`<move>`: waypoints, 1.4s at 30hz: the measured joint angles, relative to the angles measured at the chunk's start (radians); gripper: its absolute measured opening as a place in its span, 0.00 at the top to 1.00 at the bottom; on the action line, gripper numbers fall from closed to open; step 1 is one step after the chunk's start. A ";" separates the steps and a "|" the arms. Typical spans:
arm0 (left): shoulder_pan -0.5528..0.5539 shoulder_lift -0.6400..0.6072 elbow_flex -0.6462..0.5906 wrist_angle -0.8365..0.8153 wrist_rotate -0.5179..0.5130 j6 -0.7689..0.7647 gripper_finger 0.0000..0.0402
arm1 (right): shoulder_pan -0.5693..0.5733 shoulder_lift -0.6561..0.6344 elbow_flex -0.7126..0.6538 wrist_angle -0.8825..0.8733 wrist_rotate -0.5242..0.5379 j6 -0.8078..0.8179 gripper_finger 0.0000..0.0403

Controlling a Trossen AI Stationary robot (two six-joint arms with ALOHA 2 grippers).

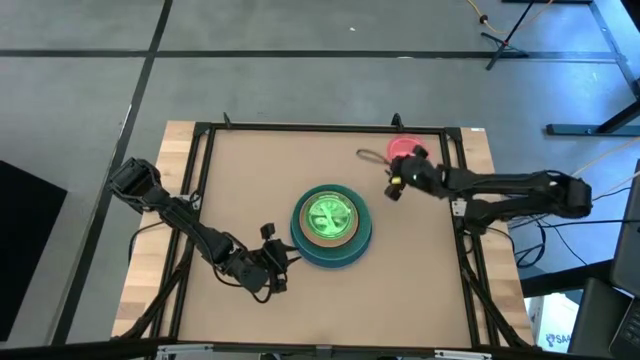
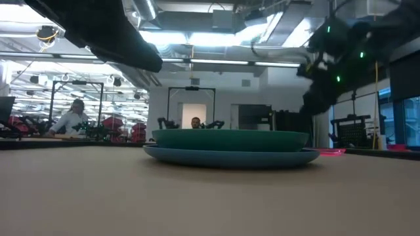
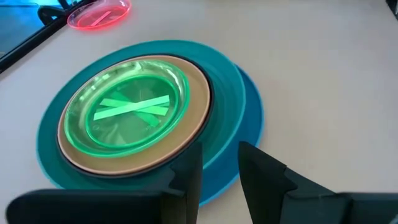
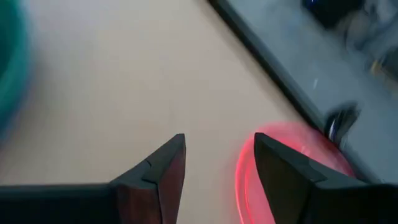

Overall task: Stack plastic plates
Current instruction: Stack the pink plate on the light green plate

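Observation:
The plates stand in one stack point(image 1: 331, 227) mid-table: a blue plate point(image 3: 249, 118) at the bottom, then teal point(image 3: 221, 81), a black rim point(image 3: 202, 93), peach point(image 3: 189, 118), and translucent green point(image 3: 127, 112) on top. A pink-red plate point(image 1: 402, 147) lies alone by the far right corner, also in the right wrist view point(image 4: 292, 165). My left gripper point(image 3: 221, 168) is open, off the stack's near left side. My right gripper point(image 4: 217, 155) is open and raised between the stack and the pink-red plate point(image 2: 331, 151), which lies beside one finger.
A dark frame point(image 1: 455, 170) runs around the brown tabletop, and the pink-red plate lies close to its far right corner. A thin cable loop point(image 1: 368, 155) sticks out from my right gripper above the table. People sit in the room beyond the table point(image 2: 72, 118).

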 joint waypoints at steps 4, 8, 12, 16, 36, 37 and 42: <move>0.000 0.000 0.000 0.003 0.000 0.001 0.76 | -0.162 0.034 -0.055 0.044 -0.148 0.014 0.54; 0.000 0.000 0.000 0.003 -0.005 0.003 0.76 | -0.252 0.096 -0.069 0.083 -0.201 0.003 0.54; 0.000 0.000 0.000 0.003 -0.004 0.003 0.76 | -0.316 0.168 -0.070 0.132 -0.226 -0.009 0.54; 0.000 0.000 0.000 0.003 -0.004 0.003 0.76 | -0.355 0.241 -0.071 0.185 -0.268 -0.024 0.57; 0.000 0.000 0.000 0.002 -0.004 0.004 0.76 | -0.401 0.331 -0.069 0.264 -0.236 -0.077 0.97; 0.000 0.000 0.000 0.002 -0.004 0.003 0.76 | -0.393 0.320 -0.069 0.262 -0.263 -0.077 0.98; 0.000 0.000 0.000 0.002 -0.005 0.004 0.76 | -0.286 0.248 -0.058 0.260 -0.304 -0.077 0.99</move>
